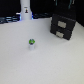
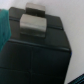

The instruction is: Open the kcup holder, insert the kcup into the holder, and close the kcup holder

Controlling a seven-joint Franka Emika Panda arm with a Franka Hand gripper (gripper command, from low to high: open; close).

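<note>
Arm above kcup holder [image 1: 63, 26], gripper [image 1: 66, 11] high

Kcup [image 1: 32, 43] on table [image 1: 20, 62], kcup holder [image 1: 63, 26] toward exterior view's right

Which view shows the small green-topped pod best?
The exterior view: the pod stands alone on the white table, well apart from the black drawer box. The wrist view shows only that box close up, no pod.

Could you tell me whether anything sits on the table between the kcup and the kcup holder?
Nothing visible does. The kcup stands alone on the white table, and the stretch toward the kcup holder is bare. Both drawers appear shut.
</note>
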